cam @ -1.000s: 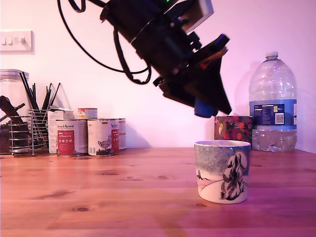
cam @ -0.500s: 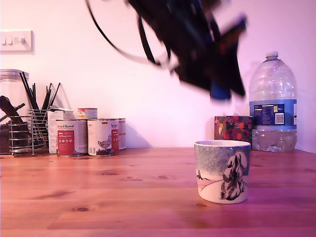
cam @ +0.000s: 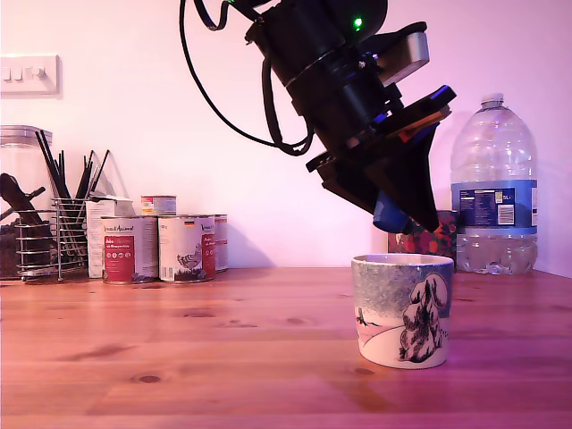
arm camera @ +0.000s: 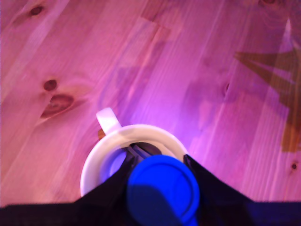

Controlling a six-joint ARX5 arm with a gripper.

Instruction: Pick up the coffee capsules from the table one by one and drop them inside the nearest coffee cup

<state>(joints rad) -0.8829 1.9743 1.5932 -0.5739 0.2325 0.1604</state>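
A blue coffee capsule [arm camera: 163, 189] sat clamped in my gripper [cam: 404, 214], poised just above the rim of the coffee cup [cam: 401, 309] on the pine table [cam: 223, 349]; my arm slanted down from the exterior view's upper left.
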